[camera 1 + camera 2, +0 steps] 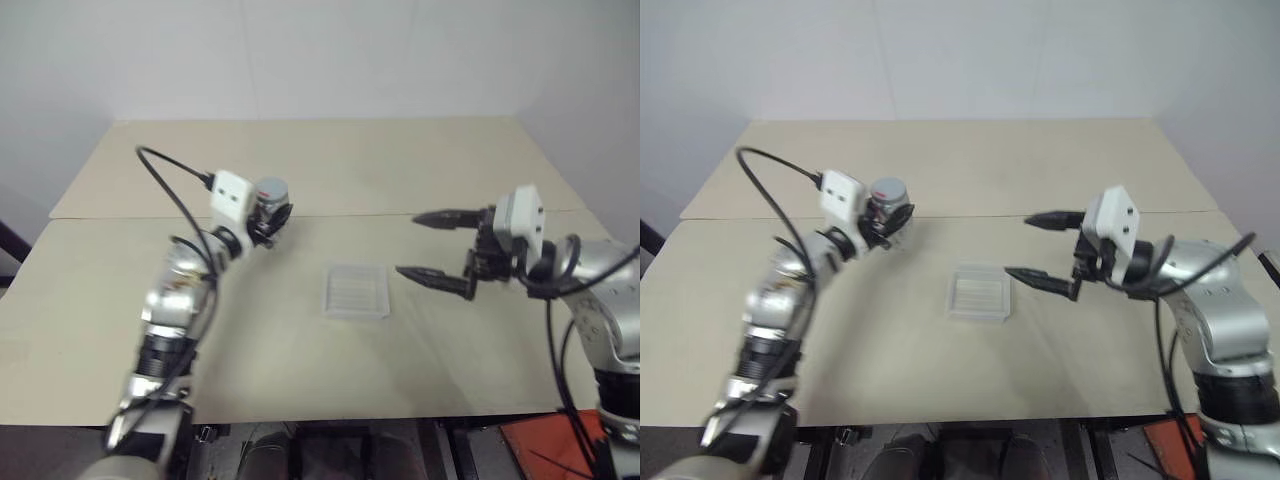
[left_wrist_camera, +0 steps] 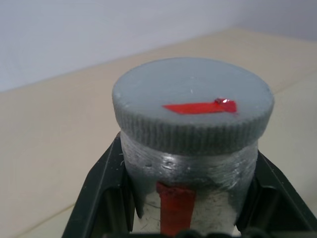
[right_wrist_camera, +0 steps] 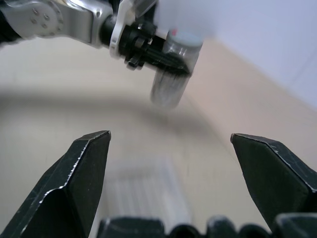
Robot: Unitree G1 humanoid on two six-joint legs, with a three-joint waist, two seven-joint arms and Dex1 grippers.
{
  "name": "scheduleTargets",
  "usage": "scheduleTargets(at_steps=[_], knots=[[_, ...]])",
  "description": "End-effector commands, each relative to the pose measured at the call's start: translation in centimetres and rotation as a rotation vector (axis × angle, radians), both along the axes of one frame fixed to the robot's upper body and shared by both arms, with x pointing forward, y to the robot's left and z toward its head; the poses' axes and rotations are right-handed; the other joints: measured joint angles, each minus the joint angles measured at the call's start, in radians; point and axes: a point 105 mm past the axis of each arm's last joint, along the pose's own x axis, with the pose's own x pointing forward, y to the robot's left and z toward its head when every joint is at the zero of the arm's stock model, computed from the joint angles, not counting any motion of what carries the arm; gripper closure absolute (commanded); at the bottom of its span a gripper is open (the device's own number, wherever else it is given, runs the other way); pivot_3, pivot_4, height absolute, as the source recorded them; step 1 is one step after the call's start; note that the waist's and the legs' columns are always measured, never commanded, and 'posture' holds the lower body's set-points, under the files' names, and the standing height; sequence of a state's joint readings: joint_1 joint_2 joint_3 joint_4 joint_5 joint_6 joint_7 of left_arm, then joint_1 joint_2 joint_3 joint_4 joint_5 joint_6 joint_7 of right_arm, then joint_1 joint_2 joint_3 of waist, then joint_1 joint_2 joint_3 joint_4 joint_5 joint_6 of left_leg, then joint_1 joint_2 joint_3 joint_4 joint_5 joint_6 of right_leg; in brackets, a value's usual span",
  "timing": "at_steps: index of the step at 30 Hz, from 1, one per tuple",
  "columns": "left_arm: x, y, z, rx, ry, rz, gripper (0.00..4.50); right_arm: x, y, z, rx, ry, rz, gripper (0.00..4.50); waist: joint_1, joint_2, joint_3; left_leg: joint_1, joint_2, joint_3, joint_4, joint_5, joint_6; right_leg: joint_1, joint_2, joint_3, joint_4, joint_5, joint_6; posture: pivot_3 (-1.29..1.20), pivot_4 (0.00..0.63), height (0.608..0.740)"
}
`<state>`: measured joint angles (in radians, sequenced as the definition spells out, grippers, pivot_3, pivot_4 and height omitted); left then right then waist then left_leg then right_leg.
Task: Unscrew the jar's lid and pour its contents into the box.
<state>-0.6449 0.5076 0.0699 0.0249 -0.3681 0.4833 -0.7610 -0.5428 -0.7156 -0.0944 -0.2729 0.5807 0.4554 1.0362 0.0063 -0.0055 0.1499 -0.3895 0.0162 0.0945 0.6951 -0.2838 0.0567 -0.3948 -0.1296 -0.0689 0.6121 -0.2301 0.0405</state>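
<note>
Jar (image 1: pixel 270 203) in left end effector (image 1: pixel 268 218) (lidded)

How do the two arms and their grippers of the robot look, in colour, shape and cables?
Both arms are silver-grey metal with black joint rings. Each wrist carries a white boxy camera block. The left gripper and the right gripper each have two black fingers; the right one's taper to points. A loose black cable arches above the left arm, and black cables run along the right forearm.

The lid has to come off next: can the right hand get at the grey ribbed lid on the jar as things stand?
Probably yes: the right hand is open and aimed at the grey ribbed lid, which stands clear above the left hand holding the clear red-striped jar.
</note>
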Motion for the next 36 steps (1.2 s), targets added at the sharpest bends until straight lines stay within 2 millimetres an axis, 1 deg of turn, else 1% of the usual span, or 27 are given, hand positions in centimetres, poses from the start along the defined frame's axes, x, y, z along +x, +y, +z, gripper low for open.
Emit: scheduleTargets(at_steps=[1, 3, 7, 9, 12, 16, 20, 28, 31, 34, 35, 36], knots=[[-2.1, -1.4, 1.3, 0.018, -0.036, -0.263, 2.44, 0.2, 2.0, 1.9, 0.061, 0.012, 0.041, 0.00, 0.006, 0.000, 0.000, 0.000, 0.000, 0.000, 0.000, 0.000, 0.000, 0.000, 0.000, 0.000, 0.000, 0.000, 0.000, 0.00, 0.150, 0.740], [-2.7, -2.1, 1.4, 0.051, -0.065, -0.368, 2.44, 0.5, 4.0, 2.7, 0.084, 0.033, 0.070, 0.00, 0.006, 0.000, 0.000, -0.001, -0.001, 0.000, 0.000, 0.000, 0.000, 0.000, 0.000, -0.002, 0.000, 0.000, 0.000, 0.00, 0.150, 0.740], [-2.5, -3.9, 1.1, 0.054, -0.073, -0.461, 2.44, 1.1, 7.1, 3.8, 0.094, 0.074, 0.082, 0.00, 0.006, 0.000, 0.000, -0.001, -0.002, 0.000, 0.001, 0.000, -0.001, 0.000, 0.000, -0.002, 0.000, 0.000, 0.000, 0.00, 0.150, 0.740], [-2.5, -4.7, 1.1, 0.043, -0.084, -0.501, 2.44, 1.0, 8.1, 4.0, 0.086, 0.092, 0.091, 0.00, 0.005, 0.000, 0.000, -0.001, -0.002, 0.000, 0.001, 0.000, -0.001, 0.000, 0.000, -0.002, 0.001, 0.000, 0.000, 0.00, 0.150, 0.740], [-2.6, -5.9, 1.1, 0.042, -0.092, -0.576, 2.44, 1.1, 9.5, 3.6, 0.056, 0.122, 0.084, 0.00, 0.002, 0.000, 0.000, -0.002, -0.002, 0.000, 0.000, 0.000, -0.001, -0.001, 0.001, -0.002, 0.001, 0.000, 0.000, 0.00, 0.150, 0.740], [-2.8, -6.6, 1.3, 0.052, -0.107, -0.636, 2.44, 1.9, 10.0, 3.2, 0.030, 0.145, 0.037, 0.00, -0.004, 0.000, 0.000, -0.008, -0.002, 0.001, 0.001, 0.001, -0.001, -0.008, 0.001, -0.002, 0.003, 0.000, 0.000, 0.00, 0.150, 0.740], [-3.0, -6.5, 1.4, 0.064, -0.115, -0.667, 2.44, 2.6, 10.1, 3.0, 0.019, 0.151, -0.003, 0.00, -0.010, 0.000, 0.000, -0.009, -0.002, 0.001, 0.001, 0.001, -0.002, -0.010, 0.001, -0.002, 0.003, 0.000, 0.000, 0.00, 0.150, 0.740], [-3.5, -6.4, 1.1, 0.066, -0.112, -0.687, 2.44, 2.8, 10.0, 2.9, 0.021, 0.142, -0.006, 0.00, -0.018, 0.000, 0.000, -0.009, -0.002, 0.001, 0.001, 0.001, -0.002, -0.010, 0.001, -0.002, 0.003, 0.000, 0.000, 0.00, 0.150, 0.740], [-3.5, -6.4, 1.1, 0.066, -0.107, -0.697, 2.44, 2.8, 9.9, 2.8, 0.022, 0.134, -0.005, 0.55, -0.019, 0.000, 0.000, -0.009, -0.002, 0.001, 0.001, 0.001, -0.002, -0.010, 0.001, -0.002, 0.003, 0.000, 0.000, 0.00, 0.150, 0.740], [-3.6, -6.3, 1.0, 0.071, -0.100, -0.709, 2.44, 2.7, 9.7, 2.9, 0.023, 0.128, 0.001, 1.52, -0.019, 0.000, 0.000, -0.009, -0.002, 0.001, 0.001, 0.001, -0.002, -0.010, 0.001, -0.002, 0.003, 0.000, 0.000, 0.00, 0.150, 0.740], [-3.7, -6.3, 0.9, 0.075, -0.096, -0.715, 2.44, 2.7, 9.7, 2.9, 0.024, 0.124, 0.006, 1.75, -0.019, 0.000, 0.000, -0.009, -0.002, 0.001, 0.001, 0.001, -0.002, -0.010, 0.001, -0.002, 0.003, 0.000, 0.000, 0.00, 0.150, 0.740], [-3.7, -6.3, 0.8, 0.076, -0.092, -0.718, 2.44, 2.6, 9.6, 2.9, 0.024, 0.122, 0.012, 1.75, -0.019, 0.000, 0.000, -0.009, -0.002, 0.000, 0.001, 0.001, -0.001, -0.010, 0.001, -0.002, 0.003, 0.000, 0.000, 0.00, 0.150, 0.740]])
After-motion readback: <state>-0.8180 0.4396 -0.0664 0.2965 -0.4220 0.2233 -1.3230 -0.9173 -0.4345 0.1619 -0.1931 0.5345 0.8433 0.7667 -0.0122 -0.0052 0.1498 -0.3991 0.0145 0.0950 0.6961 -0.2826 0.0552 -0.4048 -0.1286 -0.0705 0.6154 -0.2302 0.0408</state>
